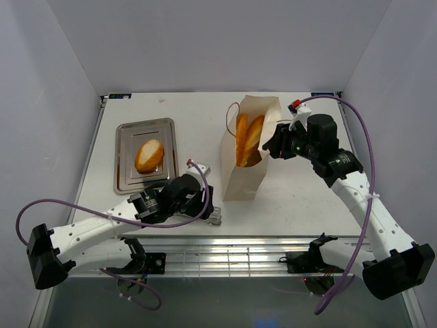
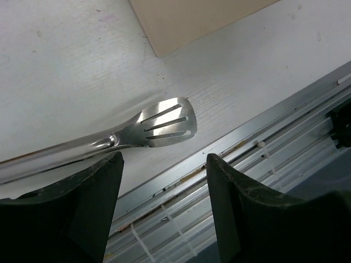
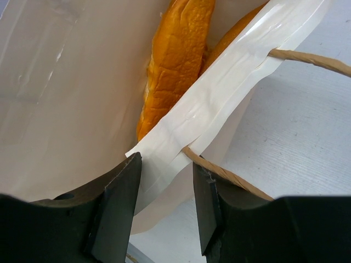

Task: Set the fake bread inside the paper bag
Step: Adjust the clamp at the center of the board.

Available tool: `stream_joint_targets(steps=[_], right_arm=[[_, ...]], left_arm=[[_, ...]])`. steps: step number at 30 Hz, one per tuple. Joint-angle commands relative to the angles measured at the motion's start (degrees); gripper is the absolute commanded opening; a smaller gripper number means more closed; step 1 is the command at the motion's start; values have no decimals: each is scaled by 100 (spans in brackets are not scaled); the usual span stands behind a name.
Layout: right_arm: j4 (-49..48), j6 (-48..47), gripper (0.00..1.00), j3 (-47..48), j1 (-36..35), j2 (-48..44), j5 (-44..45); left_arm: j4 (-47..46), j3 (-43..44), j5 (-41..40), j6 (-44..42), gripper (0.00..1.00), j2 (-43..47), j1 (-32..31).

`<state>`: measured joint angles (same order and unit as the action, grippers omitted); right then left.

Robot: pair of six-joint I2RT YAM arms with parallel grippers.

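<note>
From above, the cream-beige paper bag (image 1: 244, 179) stands open right of centre on the white surface (image 1: 184, 109), with two long golden toy bread loaves (image 1: 248, 140) leaning inside. Well apart to its left, a shiny rectangular steel tray (image 1: 124, 171) holds one oval golden toy roll (image 1: 149, 156). Bare surface lies behind both.

In the left wrist view, the left gripper (image 2: 164, 164) is spread wide over the surface's near edge and a metal rail (image 2: 247, 153). Silver slotted metal tongs (image 2: 164, 123) lie just beyond it, short of the bag's corner.

In the right wrist view, the right gripper (image 3: 164, 170), narrowly spread, straddles the bag's taped rim beside a brown cord handle (image 3: 230, 175). The loaves are just beyond.
</note>
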<state>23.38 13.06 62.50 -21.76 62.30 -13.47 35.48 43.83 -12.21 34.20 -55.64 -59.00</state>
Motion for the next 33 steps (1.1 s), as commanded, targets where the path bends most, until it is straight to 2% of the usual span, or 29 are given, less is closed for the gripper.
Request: stream_joint_targets(steps=[1, 5, 8, 11, 12, 23, 33], right_arm=[[202, -93, 49, -89, 5, -131, 2], [281, -137, 49, -36, 5, -148, 64], [317, -163, 49, -36, 5, -166, 108], [308, -163, 49, -45, 5, -148, 108], [308, -163, 49, -45, 5, -140, 100], [264, -163, 49, -54, 5, -60, 82], [255, -155, 49, -45, 5, -60, 82]], left_arm=[[-173, 371, 535, -1098, 72, -647, -6], [-165, 538, 982, -1502, 72, -1263, -15], [-252, 521, 966, -1670, 72, -1405, -15], [-244, 512, 580, -1784, 82, -1450, -58], [-192, 521, 188, -1776, 85, -1450, -67], [-6, 381, -1388, -1653, 96, -1458, -427], [55, 451, -1416, -1723, 97, -2056, -999]])
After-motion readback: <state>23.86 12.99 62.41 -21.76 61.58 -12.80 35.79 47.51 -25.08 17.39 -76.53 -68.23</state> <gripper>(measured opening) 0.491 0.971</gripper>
